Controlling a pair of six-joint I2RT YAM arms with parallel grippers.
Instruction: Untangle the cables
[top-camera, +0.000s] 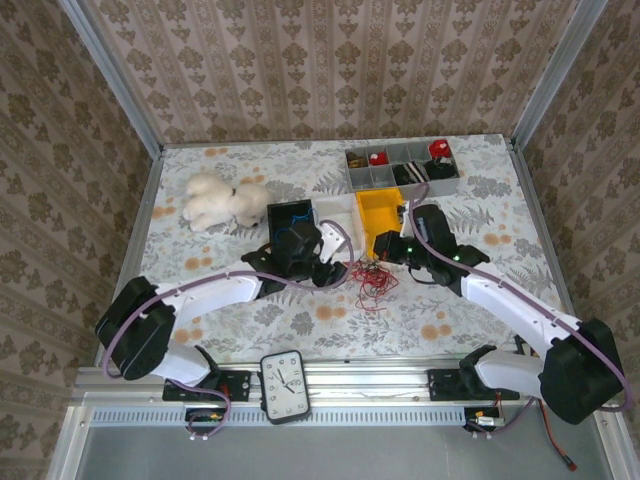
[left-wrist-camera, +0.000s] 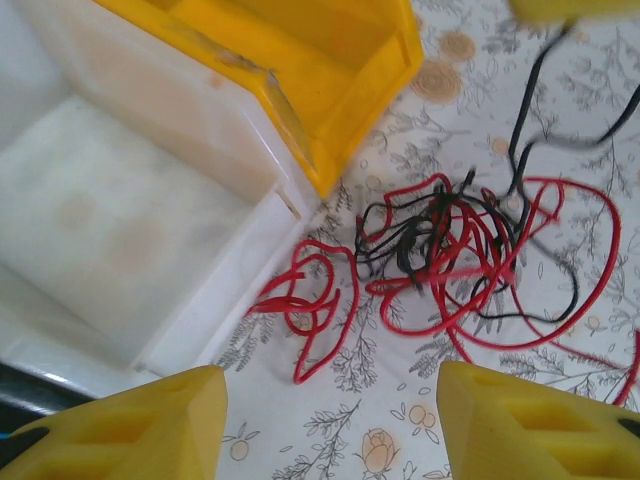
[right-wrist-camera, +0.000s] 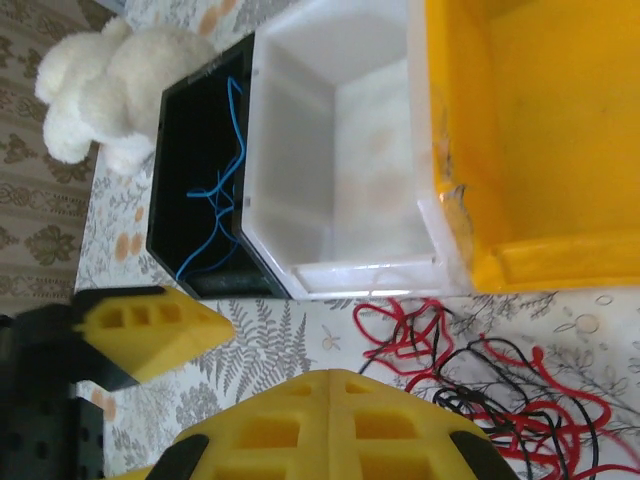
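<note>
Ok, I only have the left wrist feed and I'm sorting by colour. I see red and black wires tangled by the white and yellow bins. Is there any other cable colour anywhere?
Observer: Yes, a blue cable lies inside a black bin beside the white bin.
Operator: Anything past that black bin?
Observer: A white plush toy sits on the table just left of it.
Operator: Where's the right gripper?
Observer: The right gripper hovers in front of the yellow bin, next to the red and black tangle, fingers closed.
</note>
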